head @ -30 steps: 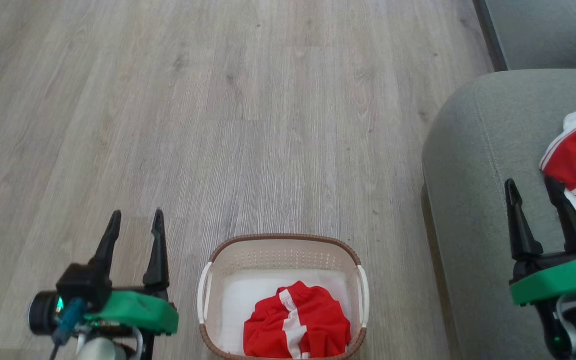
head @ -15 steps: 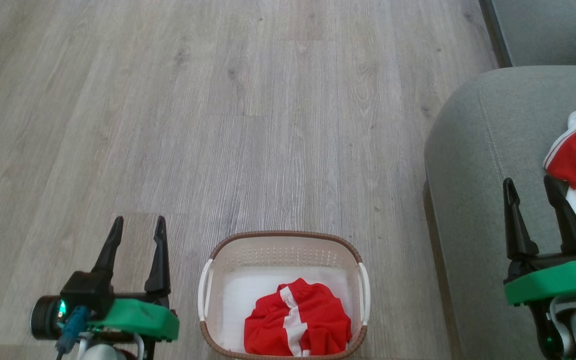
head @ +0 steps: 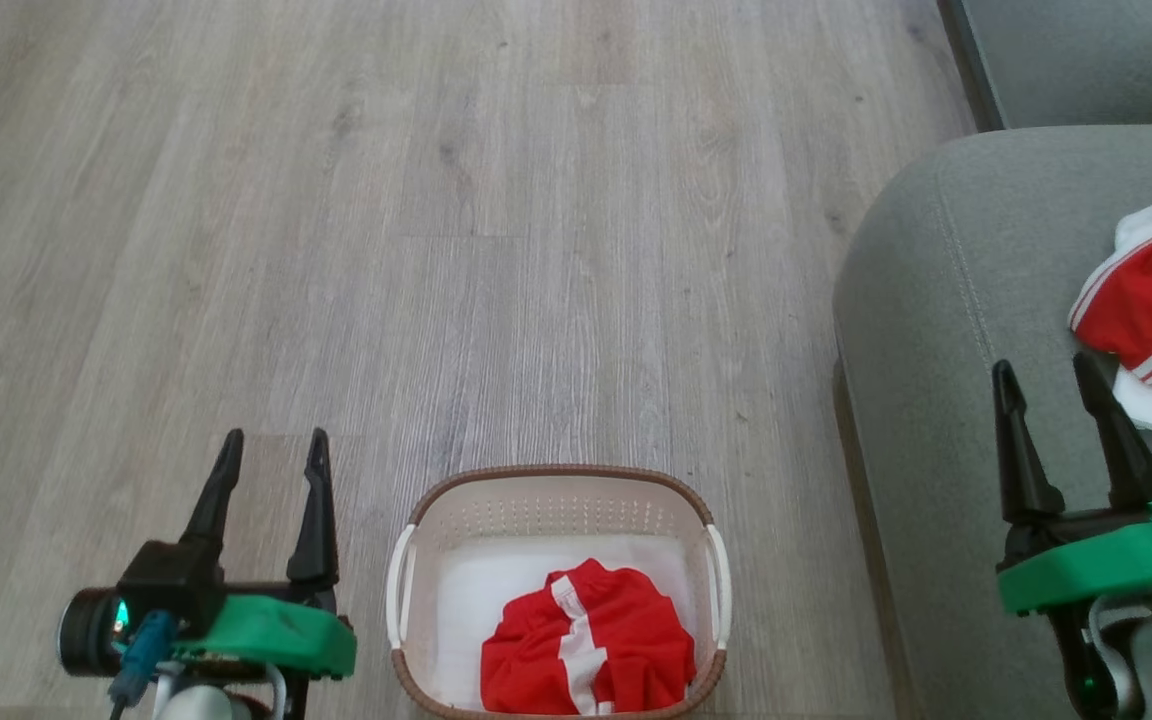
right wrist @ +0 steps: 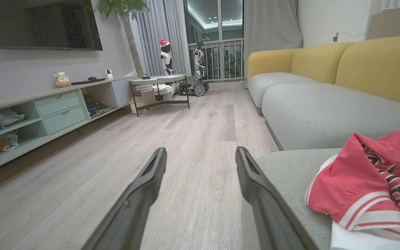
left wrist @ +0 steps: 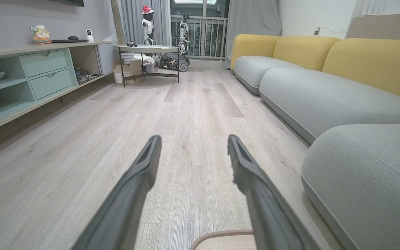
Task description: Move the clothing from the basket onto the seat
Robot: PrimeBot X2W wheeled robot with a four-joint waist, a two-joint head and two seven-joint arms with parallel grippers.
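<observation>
Both grippers hang with fingers spread wide, nothing between them. The left gripper [head: 275,435] is over the wood floor [head: 496,250]. Just to its right stands the basket [head: 556,470], with the red shorts [head: 626,660], white-striped, bunched inside. The right gripper [head: 1044,362] is over the grey-green seat [head: 936,300], where the red jersey [head: 1151,300] lies crumpled just right of its fingertips.

Shorts [head: 586,660] in basket [head: 556,505], basket on floor [head: 436,250] — seat [head: 926,300] to its right, not touching; jersey [head: 1151,300] lies on the seat.
</observation>
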